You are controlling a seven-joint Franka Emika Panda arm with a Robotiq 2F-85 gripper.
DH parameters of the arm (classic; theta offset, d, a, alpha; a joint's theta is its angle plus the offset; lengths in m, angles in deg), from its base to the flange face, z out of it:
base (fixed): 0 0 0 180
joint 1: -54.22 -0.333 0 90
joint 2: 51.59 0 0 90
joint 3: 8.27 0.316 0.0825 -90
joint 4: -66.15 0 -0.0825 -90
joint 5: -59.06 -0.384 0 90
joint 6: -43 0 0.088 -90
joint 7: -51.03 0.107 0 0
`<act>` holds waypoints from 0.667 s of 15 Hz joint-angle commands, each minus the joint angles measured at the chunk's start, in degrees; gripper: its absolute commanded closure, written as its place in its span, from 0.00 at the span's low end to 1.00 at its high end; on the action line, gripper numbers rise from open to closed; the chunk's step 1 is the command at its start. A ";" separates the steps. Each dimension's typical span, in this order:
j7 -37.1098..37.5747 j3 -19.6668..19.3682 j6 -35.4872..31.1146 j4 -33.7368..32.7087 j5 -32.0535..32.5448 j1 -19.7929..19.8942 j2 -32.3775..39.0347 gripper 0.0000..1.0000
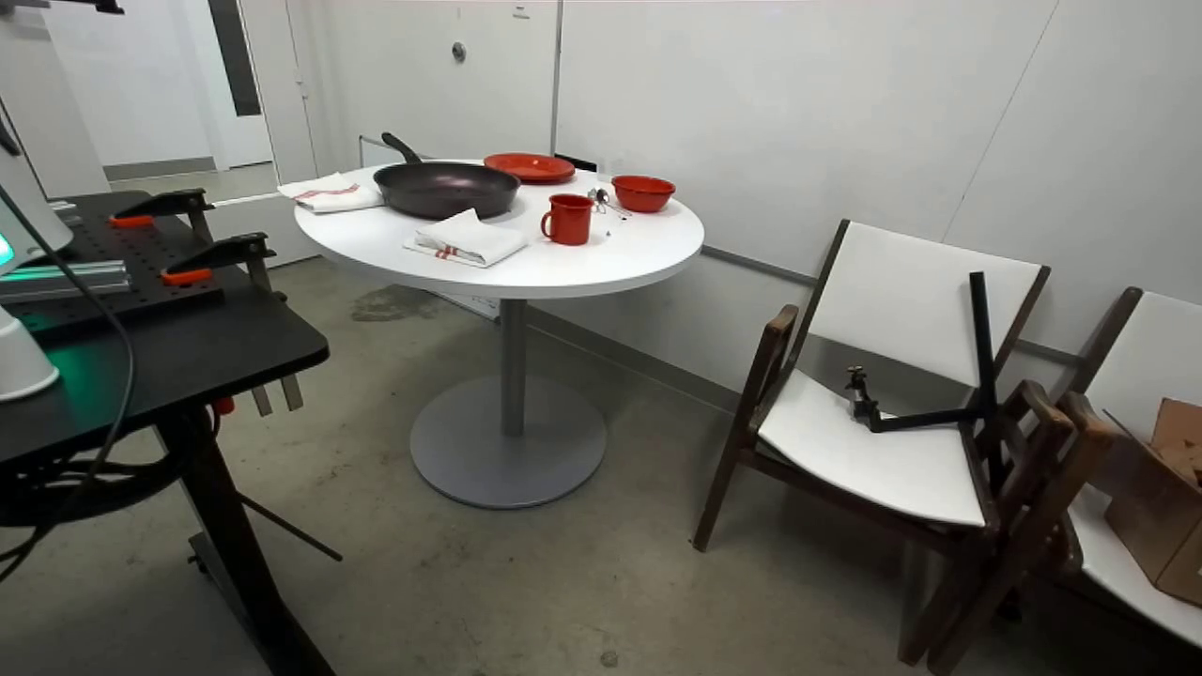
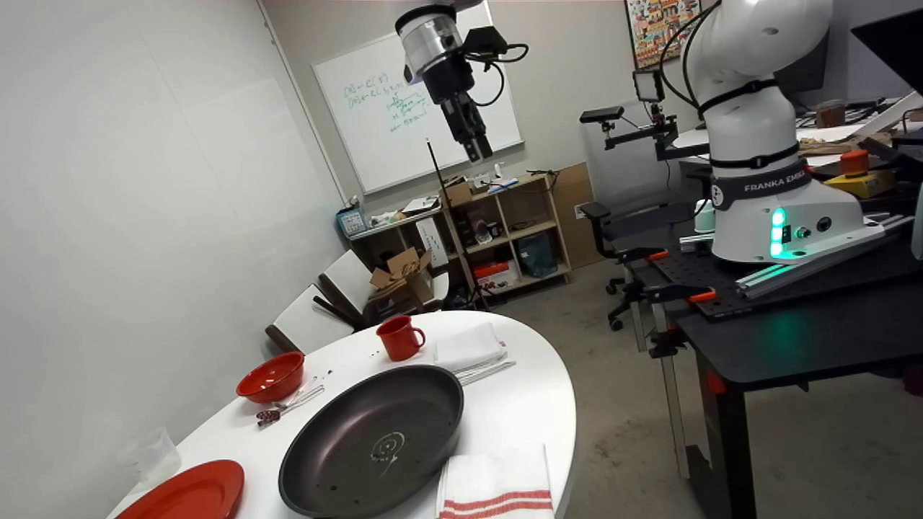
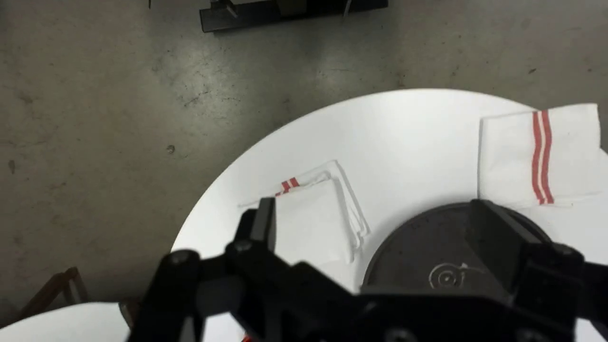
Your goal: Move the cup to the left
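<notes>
Red cup [image 1: 570, 222] upright on the white table [image 1: 624, 265], just beside a folded napkin [image 1: 470, 238], with the pan [image 2: 382, 436] and bowl [image 1: 643, 194] near. Gripper [image 3: 373, 209] hangs high, well apart from the cup, fingers [image 3: 496, 242] spread wide, holding nothing. By its look, the cup should be light and stiff, glossy enough to slip, sturdy enough for a firm squeeze; whether anything's inside, can't tell. I'd grip the straight body across its sides, clear of the handle [image 1: 545, 225], which points napkin-side. Pan's wall and the napkin crowd that side, so lift before carrying there. More room toward the table's rim away from the pan, but a drop waits past it. From where I stand, unsure which left is meant.
</notes>
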 commanded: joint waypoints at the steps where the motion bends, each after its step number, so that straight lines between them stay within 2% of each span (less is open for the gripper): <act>1: 0.07 -2.06 -0.15 -11.40 1.13 1.08 9.18 0.00; 10: -1.06 -5.62 -1.73 -33.41 0.05 1.98 27.71 0.00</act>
